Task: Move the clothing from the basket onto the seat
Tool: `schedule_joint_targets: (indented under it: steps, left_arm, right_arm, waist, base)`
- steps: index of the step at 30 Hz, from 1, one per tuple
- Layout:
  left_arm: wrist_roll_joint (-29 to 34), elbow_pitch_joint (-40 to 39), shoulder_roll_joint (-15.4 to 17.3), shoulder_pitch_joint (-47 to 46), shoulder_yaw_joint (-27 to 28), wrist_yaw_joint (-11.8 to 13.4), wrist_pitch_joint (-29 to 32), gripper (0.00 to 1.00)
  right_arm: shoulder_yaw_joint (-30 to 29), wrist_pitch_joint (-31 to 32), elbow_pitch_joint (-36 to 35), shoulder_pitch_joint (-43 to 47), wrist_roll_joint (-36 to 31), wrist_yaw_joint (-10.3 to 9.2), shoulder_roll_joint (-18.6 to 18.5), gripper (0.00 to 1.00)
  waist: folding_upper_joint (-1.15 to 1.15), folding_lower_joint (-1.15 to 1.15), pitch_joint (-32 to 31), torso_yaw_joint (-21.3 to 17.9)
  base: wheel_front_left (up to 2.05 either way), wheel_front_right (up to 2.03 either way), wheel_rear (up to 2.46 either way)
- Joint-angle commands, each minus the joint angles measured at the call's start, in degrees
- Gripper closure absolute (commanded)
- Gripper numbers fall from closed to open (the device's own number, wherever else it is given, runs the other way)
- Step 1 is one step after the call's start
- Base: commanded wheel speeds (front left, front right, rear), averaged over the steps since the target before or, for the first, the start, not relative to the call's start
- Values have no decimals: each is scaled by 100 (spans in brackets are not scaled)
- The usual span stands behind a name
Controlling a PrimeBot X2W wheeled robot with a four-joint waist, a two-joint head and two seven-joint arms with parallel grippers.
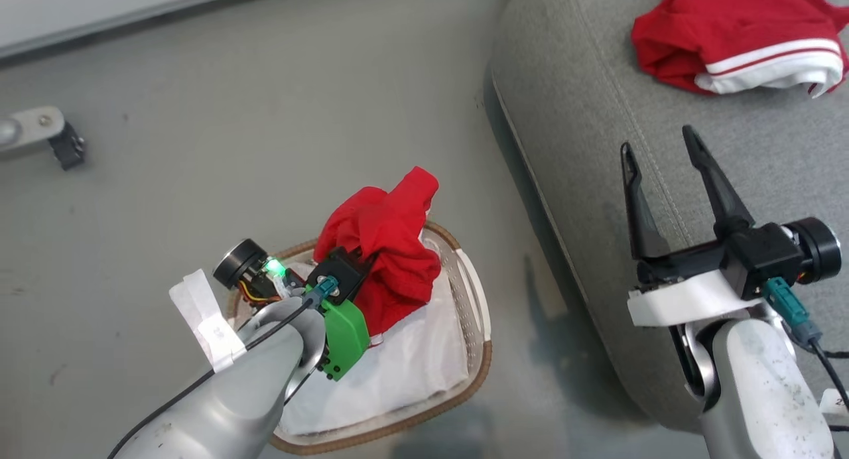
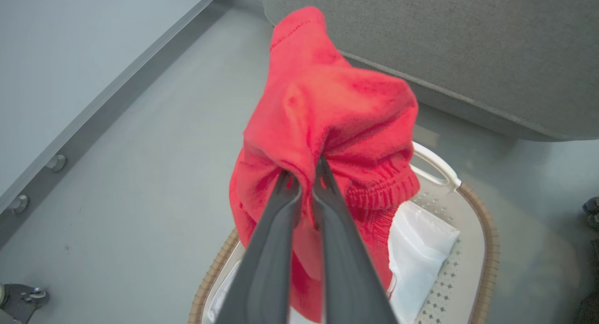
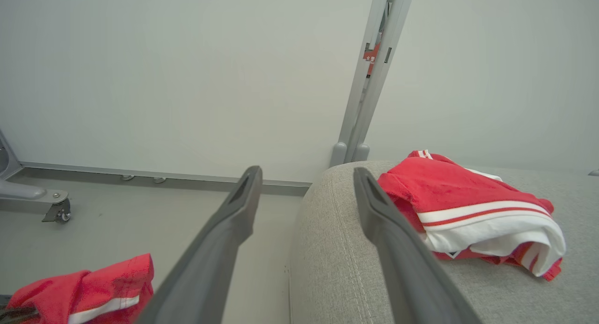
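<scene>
**Shorts pinched over the basket, jersey already on the seat**

The left gripper (image 2: 304,174) was closed narrow on a fold of the red shorts (image 2: 327,108). Its two dark fingers (image 2: 281,230) met at the cloth just by the gathered waistband, probably because the band gave a thicker, firmer bite than the loose legs. The rest of the garment bunched up over the fingertips and draped down both sides of them, as soft cloth does when held by one point.

Directly beneath the gripper sat the basket (image 2: 486,230), with the white liner sheet (image 2: 421,249) lying flat in its bottom. The grip appeared to have taken the shorts alone and left the sheet behind. Whether the lowest fold of the shorts hung clear of the sheet could not be told.

Beyond the basket, on the far side from the gripper, rose the rounded edge of the seat (image 2: 468,57), with a strip of floor (image 1: 265,114) between them. To reach it, the carry would likely need height first, so the trailing cloth would not snag on the rim.

The right gripper (image 1: 656,144) stood wide and empty, hovering over the near edge of the seat. Ahead of its fingertips, well apart, the jersey (image 1: 729,41) lay crumpled on the cushion, so one garment of two seemed delivered.
</scene>
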Motion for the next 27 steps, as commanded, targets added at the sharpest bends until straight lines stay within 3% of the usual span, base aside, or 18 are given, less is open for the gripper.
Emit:
schedule_joint_targets:
  steps: [1,11,18,27]
  left_arm:
    - [12,-157,58,111,-43,-23,-19,100]
    - [-98,-1246,524,-443,-249,-23,202,100]
    - [-244,-2074,772,-1004,-58,-7,554,100]
    - [-330,-2515,724,-1312,99,207,857,100]
  right_arm:
    - [-6,-27,61,216,-51,-8,-24,0]
    - [135,-28,342,843,89,-8,-22,0]
    - [344,-27,428,855,127,-8,-22,0]
    - [888,-28,504,569,246,-8,-22,0]
  waist:
    - [0,1,-1249,540]
    - [0,1,-2253,701]
    - [0,1,-2460,768]
    - [0,1,-2523,773]
  base:
    - [0,0,0]
    - [0,0,0]
    - [0,0,0]
    - [0,0,0]
